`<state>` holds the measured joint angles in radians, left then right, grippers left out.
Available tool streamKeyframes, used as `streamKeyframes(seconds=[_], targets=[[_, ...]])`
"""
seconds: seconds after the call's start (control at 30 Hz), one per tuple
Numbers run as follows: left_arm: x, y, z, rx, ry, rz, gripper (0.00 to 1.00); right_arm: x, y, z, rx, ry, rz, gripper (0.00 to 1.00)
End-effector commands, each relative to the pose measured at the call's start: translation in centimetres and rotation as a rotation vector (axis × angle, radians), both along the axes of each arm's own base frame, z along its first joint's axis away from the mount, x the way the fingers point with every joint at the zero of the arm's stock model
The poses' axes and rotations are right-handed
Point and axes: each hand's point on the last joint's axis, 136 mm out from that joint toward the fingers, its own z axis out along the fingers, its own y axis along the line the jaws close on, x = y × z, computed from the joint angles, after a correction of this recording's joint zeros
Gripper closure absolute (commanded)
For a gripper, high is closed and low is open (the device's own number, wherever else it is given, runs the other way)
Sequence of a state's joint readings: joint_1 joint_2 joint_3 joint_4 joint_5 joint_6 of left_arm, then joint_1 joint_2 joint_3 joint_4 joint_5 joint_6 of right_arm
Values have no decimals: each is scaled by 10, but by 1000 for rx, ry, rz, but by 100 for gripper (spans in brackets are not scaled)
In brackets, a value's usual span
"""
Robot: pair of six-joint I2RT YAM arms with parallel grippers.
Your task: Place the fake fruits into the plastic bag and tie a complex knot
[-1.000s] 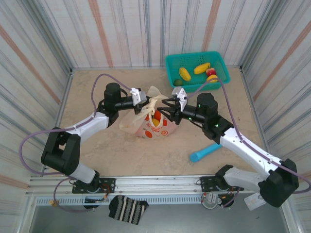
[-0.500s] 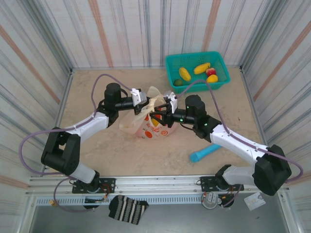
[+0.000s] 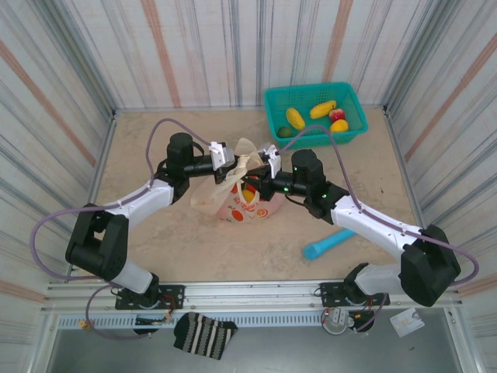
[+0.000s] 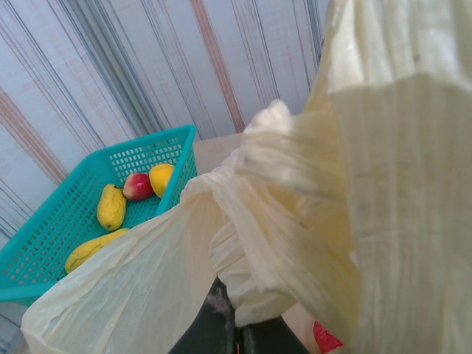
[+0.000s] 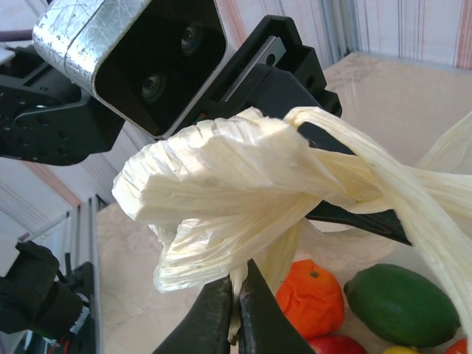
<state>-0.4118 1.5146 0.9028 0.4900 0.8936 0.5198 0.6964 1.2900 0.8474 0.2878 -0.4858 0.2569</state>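
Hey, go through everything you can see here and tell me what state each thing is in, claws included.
Plastic bag, standing on the table, mouth open, handles bunched together.
Left claw, shut on the bag's handle.
Right claw, shut on a handle strand.
Teal basket, upright, holding several fruits.
Orange fruit, inside the bag.
Green fruit, inside the bag.
Blue stick, lying flat on the table, untouched.

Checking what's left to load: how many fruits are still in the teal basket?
5 in the teal basket: yellow mango left, banana centre-back, red apple and yellow-orange fruit right, dark green piece near-left corner. Some may hide underneath.
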Motion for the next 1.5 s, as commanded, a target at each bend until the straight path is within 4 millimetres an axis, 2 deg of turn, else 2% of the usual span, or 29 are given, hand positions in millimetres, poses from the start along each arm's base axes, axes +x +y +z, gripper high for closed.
streamKeyframes(seconds=[0.0, 0.2, 0.33, 0.57, 0.7, 0.83, 0.93, 1.03, 1.1, 1.3, 1.4, 1.47], targets=[[1, 5, 6, 5, -28, 27, 100, 2, -2, 18, 23, -27, -13, 100], [23, 19, 7, 11, -42, 165, 100, -1, -28, 13, 14, 52, -75, 100], [38, 33, 11, -3, -50, 255, 100, -1, -47, -1, -25, 138, -132, 100], [48, 43, 14, -11, -67, 324, 100, -9, -68, -14, -75, 179, -188, 100], [54, 51, 20, -18, -88, 393, 100, -1, -79, -6, -84, 183, -236, 100], [65, 67, 38, -35, -137, 518, 100, 14, -88, 9, -94, 182, -301, 100], [59, 71, 49, -19, -192, 531, 100, 25, -91, 12, -121, 240, -328, 100], [37, 58, 43, 85, -256, 404, 100, 29, -89, 14, -121, 272, -318, 100], [34, 52, 44, 130, -284, 402, 100, 31, -88, 19, -115, 267, -316, 100], [40, 50, 62, 185, -452, 594, 100, 37, -90, 33, -125, 242, -339, 100], [55, 63, 97, 158, -606, 873, 100, 45, -96, 40, -138, 251, -380, 100], [59, 70, 112, 179, -682, 1000, 100, 52, -99, 42, -148, 265, -415, 100]])
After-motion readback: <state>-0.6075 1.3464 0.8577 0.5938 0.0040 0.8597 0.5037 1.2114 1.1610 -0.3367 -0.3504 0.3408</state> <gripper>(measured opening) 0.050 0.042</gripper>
